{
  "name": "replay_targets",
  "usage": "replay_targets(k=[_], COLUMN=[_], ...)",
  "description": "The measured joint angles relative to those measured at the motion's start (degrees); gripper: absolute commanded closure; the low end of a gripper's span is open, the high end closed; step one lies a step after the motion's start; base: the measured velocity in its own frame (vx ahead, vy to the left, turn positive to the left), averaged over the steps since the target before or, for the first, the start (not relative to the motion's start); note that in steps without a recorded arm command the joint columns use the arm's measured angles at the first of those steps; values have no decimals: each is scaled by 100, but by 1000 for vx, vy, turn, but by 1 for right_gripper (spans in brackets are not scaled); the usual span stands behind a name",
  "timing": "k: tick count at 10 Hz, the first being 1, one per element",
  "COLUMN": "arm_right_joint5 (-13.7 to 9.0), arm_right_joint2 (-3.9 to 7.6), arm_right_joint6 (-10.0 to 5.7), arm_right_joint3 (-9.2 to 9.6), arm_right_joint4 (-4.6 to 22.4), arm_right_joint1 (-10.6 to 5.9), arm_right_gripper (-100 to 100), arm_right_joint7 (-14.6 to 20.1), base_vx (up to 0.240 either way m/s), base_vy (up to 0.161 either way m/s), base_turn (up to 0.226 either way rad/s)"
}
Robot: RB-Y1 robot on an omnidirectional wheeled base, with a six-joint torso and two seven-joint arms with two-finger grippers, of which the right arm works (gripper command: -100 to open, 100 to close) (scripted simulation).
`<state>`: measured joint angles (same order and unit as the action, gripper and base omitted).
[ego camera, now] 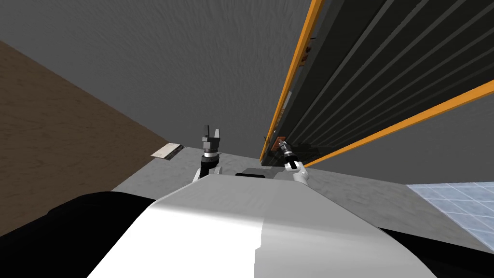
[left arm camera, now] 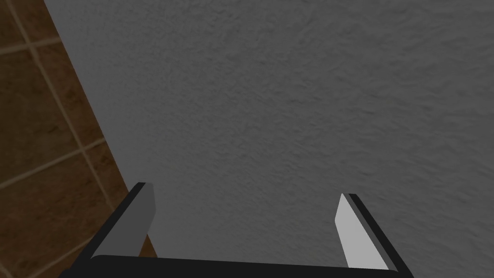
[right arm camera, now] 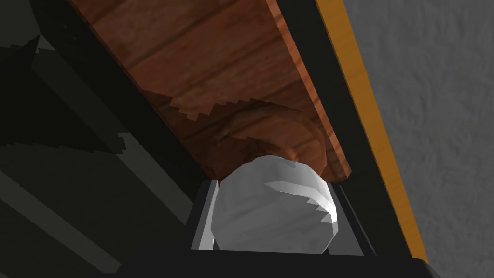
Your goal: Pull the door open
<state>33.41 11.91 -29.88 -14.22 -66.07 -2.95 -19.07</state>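
Where the right wrist looks: right gripper [right arm camera: 275, 186] clenched on round pale grey knob [right arm camera: 270, 219] of reddish-brown wooden handle plate [right arm camera: 217, 62].
left gripper [left arm camera: 245, 190]: released, facing grey wall [left arm camera: 289, 96].

Dark grey-green door panel [ego camera: 366, 87] striped with paler grey ribs, bright orange frame [ego camera: 290, 82] at its edges.
Reddish-brown wood-grain handle plate [right arm camera: 217, 72], darker streaks; pale grey faceted round knob [right arm camera: 272, 207], white highlight on one side. Rough mottled mid-grey wall [ego camera: 193, 62]. Brown tiled surface [left arm camera: 43, 145], thin lighter tan grout lines. Pale blue tiled floor patch [ego camera: 463, 207], whitish grid.
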Motion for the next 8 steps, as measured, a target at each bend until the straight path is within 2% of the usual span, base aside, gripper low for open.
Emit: replay_targets(k=[5, 8], arm_right_joint5=[-754, -1255], arm_right_joint2=[86, 135], arm_right_joint6=[28, 114], arm_right_joint3=[108, 214], arm_right_joint4=[5, -127], arm_right_joint1=[40, 140], arm_right_gripper=[100, 100], arm_right_joint7=[630, 1081], base_vx=[-59, -59], base_vy=[-38, -46], base_turn=[101, 96])
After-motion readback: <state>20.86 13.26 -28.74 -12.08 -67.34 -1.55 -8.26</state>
